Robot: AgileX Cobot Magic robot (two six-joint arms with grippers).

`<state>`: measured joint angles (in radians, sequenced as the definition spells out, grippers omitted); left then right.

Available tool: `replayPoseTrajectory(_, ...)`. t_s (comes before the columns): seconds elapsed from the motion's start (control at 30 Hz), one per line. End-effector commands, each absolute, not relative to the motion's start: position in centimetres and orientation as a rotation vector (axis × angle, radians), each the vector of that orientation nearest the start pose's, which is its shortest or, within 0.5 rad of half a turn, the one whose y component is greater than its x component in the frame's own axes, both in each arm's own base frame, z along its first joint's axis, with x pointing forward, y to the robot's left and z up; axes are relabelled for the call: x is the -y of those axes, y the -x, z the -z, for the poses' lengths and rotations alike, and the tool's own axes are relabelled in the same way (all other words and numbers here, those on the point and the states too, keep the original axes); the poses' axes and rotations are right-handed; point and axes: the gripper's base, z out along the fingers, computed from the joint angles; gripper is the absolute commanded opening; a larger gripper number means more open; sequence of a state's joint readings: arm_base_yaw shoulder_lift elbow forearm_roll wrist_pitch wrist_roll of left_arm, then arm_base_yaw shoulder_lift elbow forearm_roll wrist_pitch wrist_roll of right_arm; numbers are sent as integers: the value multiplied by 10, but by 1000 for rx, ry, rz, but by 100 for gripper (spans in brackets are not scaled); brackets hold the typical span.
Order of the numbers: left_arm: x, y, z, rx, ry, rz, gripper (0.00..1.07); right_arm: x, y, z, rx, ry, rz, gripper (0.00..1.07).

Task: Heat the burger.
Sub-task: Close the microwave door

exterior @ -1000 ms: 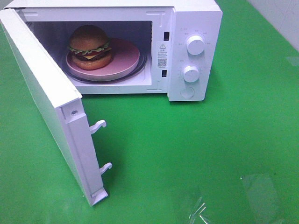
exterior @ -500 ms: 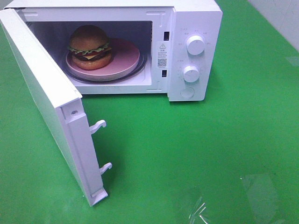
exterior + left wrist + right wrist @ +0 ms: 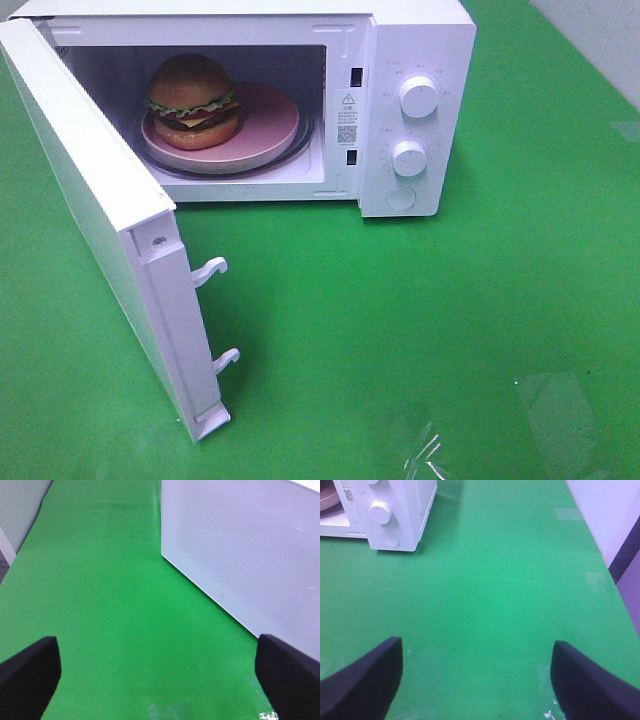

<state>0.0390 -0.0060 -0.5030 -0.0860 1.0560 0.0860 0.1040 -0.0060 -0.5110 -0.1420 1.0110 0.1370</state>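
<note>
The burger (image 3: 193,100), with its brown bun, green lettuce and yellow cheese, sits on a pink plate (image 3: 268,130) inside the white microwave (image 3: 420,40). The microwave door (image 3: 110,230) is swung wide open toward the front left. Neither arm shows in the exterior high view. My left gripper (image 3: 159,672) is open over the green mat, with the door's outer panel (image 3: 240,555) ahead of it. My right gripper (image 3: 476,677) is open and empty, some way from the microwave's control panel (image 3: 382,512).
Two white knobs (image 3: 418,96) and a round button (image 3: 400,198) are on the microwave's right panel. Two door latch hooks (image 3: 212,268) stick out from the door edge. Clear tape patches (image 3: 555,405) lie on the green mat at the front right. A pale wall (image 3: 605,510) borders the mat's right edge.
</note>
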Motion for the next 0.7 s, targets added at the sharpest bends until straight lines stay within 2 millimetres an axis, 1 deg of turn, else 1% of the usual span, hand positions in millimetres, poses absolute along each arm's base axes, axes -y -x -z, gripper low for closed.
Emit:
replayPoseTrajectory(0.03, 8, 8, -280, -1994, -51, 33, 98, 11, 7, -284, -1942, -29, 17, 76)
replayPoseTrajectory(0.3, 8, 8, -281, -1986, -51, 33, 98, 11, 7, -284, -1942, -29, 17, 76)
replayPoseTrajectory(0.37, 8, 10, -284, -1973, -52, 32, 98, 11, 7, -284, -1942, -29, 17, 76)
replayPoseTrajectory(0.4, 8, 11, -290, -1941, -51, 27, 98, 11, 7, -284, -1942, -29, 17, 76)
replayPoseTrajectory(0.43, 8, 11, -290, -1941, -51, 27, 98, 11, 7, -284, -1942, -29, 17, 76)
replayPoseTrajectory(0.47, 7, 12, -296, -1891, -44, 20, 97, 11, 7, -284, -1942, -29, 17, 76)
replayPoseTrajectory(0.5, 7, 12, -296, -1891, -44, 20, 97, 11, 7, -284, -1942, -29, 17, 76)
replayPoseTrajectory(0.53, 7, 11, -300, -1851, -31, 20, 91, 11, 7, -284, -1942, -29, 17, 76)
replayPoseTrajectory(0.57, 7, 11, -300, -1851, -31, 20, 91, 11, 7, -284, -1942, -29, 17, 76)
replayPoseTrajectory(0.63, 6, 8, -304, -1819, -28, 7, 73, 11, 7, -284, -1942, -29, 17, 76)
replayPoseTrajectory(0.67, 6, 8, -304, -1819, -28, 7, 73, 11, 7, -284, -1942, -29, 17, 76)
replayPoseTrajectory(0.7, 5, 5, -306, -1806, -26, -4, 57, 11, 7, -284, -1942, -29, 17, 76)
